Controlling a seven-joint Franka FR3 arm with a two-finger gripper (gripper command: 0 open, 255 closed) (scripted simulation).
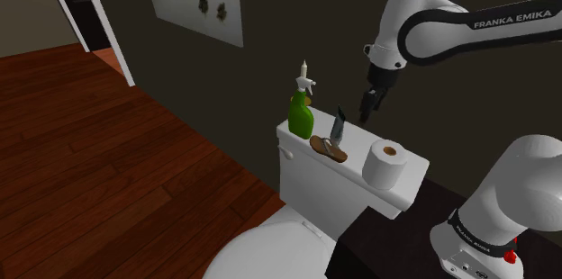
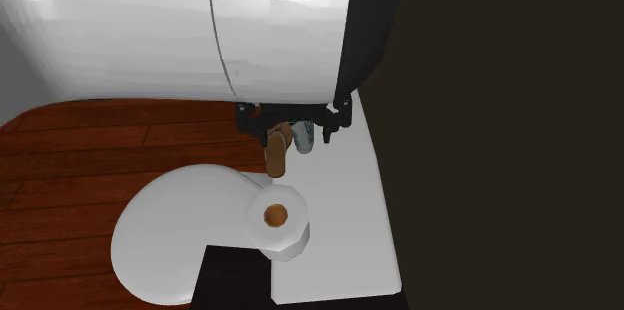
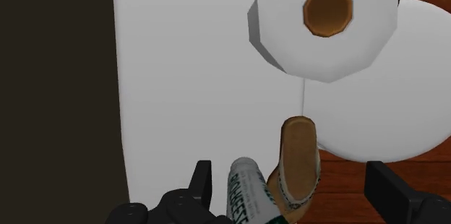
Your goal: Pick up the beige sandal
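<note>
The tan-brown sandal (image 1: 329,149) lies flat on the white toilet tank lid (image 1: 360,187), between a green spray bottle and a paper roll. In the wrist view the sandal (image 3: 298,159) sits below and between my fingers, nearer the front edge of the lid. My black gripper (image 1: 368,112) hangs open above the lid, right over the sandal and close to the dark wall. From the second exterior view the sandal (image 2: 275,151) peeks out under the gripper (image 2: 292,123), whose upper part is covered by the arm.
A green spray bottle (image 1: 301,113) stands at the lid's end. A white tube (image 3: 244,190) stands right beside the sandal. A toilet paper roll (image 3: 329,20) stands on the lid's other end. The toilet seat (image 2: 180,223) and wood floor (image 1: 108,151) lie beyond.
</note>
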